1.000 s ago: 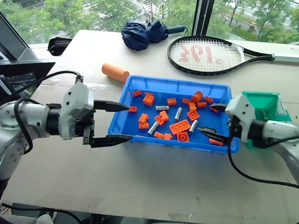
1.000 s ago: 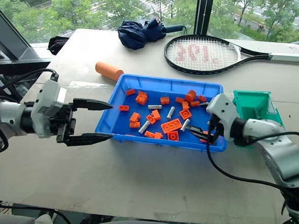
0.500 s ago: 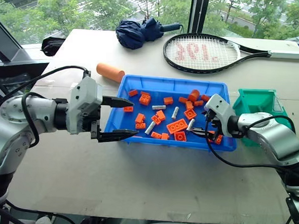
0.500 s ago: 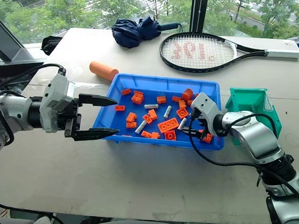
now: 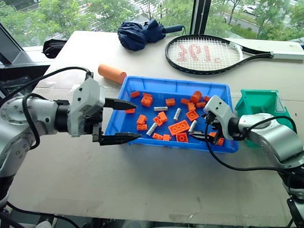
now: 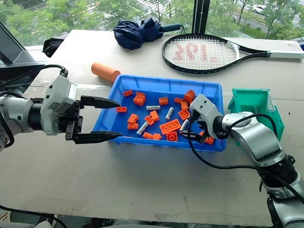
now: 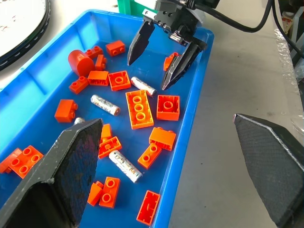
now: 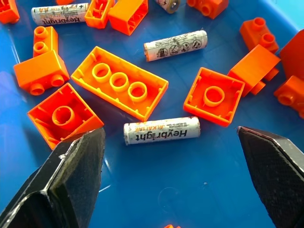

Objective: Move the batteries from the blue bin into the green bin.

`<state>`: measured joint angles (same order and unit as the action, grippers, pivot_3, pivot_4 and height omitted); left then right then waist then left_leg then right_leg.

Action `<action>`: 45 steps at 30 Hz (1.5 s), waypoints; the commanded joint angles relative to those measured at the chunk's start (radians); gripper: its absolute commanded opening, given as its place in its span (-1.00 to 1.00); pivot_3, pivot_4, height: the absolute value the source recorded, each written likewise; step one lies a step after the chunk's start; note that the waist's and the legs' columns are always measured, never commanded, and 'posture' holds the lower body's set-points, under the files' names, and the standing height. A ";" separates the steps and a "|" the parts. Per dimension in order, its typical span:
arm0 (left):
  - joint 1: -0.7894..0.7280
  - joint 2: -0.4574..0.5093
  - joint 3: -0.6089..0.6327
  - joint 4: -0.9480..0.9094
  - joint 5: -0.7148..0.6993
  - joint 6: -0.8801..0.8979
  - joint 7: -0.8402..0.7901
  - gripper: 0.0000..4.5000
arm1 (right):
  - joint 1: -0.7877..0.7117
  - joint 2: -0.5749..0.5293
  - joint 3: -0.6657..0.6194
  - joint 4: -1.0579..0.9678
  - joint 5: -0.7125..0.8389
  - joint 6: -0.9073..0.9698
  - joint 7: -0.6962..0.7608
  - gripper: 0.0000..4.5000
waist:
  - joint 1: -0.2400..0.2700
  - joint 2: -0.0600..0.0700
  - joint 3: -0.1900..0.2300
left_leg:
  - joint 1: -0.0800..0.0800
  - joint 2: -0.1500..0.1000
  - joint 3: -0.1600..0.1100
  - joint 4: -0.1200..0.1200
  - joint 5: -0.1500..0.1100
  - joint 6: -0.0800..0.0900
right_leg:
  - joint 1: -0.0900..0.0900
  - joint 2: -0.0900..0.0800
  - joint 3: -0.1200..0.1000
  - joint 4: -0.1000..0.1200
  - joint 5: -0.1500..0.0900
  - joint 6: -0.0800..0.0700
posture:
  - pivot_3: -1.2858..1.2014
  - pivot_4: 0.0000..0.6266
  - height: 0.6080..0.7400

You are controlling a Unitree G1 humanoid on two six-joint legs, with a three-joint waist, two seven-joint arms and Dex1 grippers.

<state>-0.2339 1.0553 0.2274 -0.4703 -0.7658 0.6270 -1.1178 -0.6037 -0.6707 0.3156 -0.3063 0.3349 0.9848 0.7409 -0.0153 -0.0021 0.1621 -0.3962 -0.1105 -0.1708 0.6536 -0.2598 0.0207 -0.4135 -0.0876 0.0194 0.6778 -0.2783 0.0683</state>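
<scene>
Right gripper [image 7: 164, 59] is down inside the blue bin [image 5: 138, 90] at its end nearest the green bin [image 5: 263, 103], fingers spread wide and holding nothing. Between those fingers, in the right wrist view, one battery [image 8: 162, 130] lies flat on the blue floor, label up, not touched by either fingertip. A second battery [image 8: 175, 45] lies just beyond it, past a long three-stud orange brick [image 8: 119, 82], and a third battery [image 8: 59, 13] sits further off among the orange bricks. All the batteries seen are in the blue bin, scattered among the bricks near its middle and toward the green-bin end.

Left gripper [image 5: 121, 121] hovers at the blue bin's opposite end, jaws wide apart and empty, one finger over the bin's corner and the other finger outside the rim above the table [image 5: 153, 181].

The green bin stands just beside the blue bin, on the side where the right gripper works. Beyond the blue bin lie an orange cylinder [image 5: 112, 73], a tennis racket [image 5: 213, 48] and a folded dark umbrella [image 5: 141, 33].
</scene>
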 commanded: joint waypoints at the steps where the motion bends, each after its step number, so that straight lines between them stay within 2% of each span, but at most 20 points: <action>1: -0.022 0.005 0.015 0.005 0.005 -0.011 -0.010 1.00 | -0.043 -0.010 0.012 -0.013 -0.021 -0.103 0.064 0.99 | -0.001 0.000 0.000 | 0.000 0.000 0.000 0.000 0.000 0.000 | 0.000 0.000 0.000 0.000 0.000 0.000 | 0.03 -0.52 1.00; 5: -0.032 0.008 0.010 0.023 0.016 -0.016 -0.024 1.00 | -0.092 -0.049 0.053 0.059 -0.065 -0.246 0.190 0.99 | -0.001 0.000 0.000 | 0.000 0.000 0.000 0.000 0.000 0.000 | 0.000 0.000 0.000 0.000 0.000 0.000 | 0.03 -0.52 1.00; 8: -0.042 0.005 0.005 0.031 0.022 -0.017 -0.033 1.00 | -0.132 -0.062 0.093 0.150 -0.098 -0.444 0.340 0.99 | -0.001 0.000 0.000 | 0.000 0.000 0.000 0.000 0.000 0.000 | 0.000 0.000 0.000 0.000 0.000 0.000 | 0.03 -0.52 1.00; 24: -0.002 0.010 0.024 -0.012 0.027 -0.001 -0.038 1.00 | -0.394 0.076 0.230 0.816 -0.323 -1.126 0.810 0.99 | -0.027 0.000 0.000 | 0.000 0.000 0.000 0.001 0.001 -0.001 | 0.000 0.001 0.000 0.000 0.000 0.000 | 0.03 -0.52 1.00; 33: 0.014 0.015 0.040 -0.007 0.042 -0.021 -0.043 1.00 | -0.516 0.193 0.251 1.074 -0.407 -1.305 0.873 0.99 | -0.029 0.000 0.000 | 0.000 0.000 0.000 0.000 0.001 -0.002 | -0.002 0.002 0.000 0.001 0.000 0.000 | 0.03 -0.52 1.00; 45: 0.062 0.007 0.070 -0.021 0.053 -0.042 -0.029 1.00 | -0.602 0.179 0.430 1.189 -0.401 -1.337 0.874 0.99 | -0.029 0.000 0.000 | 0.000 0.000 -0.001 0.000 0.001 -0.002 | -0.002 0.002 0.001 0.001 0.000 0.000 | 0.03 -0.52 1.00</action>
<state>-0.1778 1.0565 0.2530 -0.4633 -0.7107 0.6024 -1.1484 -1.1904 -0.4780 0.7130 0.8852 -0.0759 -0.3453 1.5716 -0.0445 -0.0020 0.1620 -0.3960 -0.1102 -0.1715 0.6539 -0.2586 0.0187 -0.4153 -0.0856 0.0204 0.6787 -0.2781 0.0680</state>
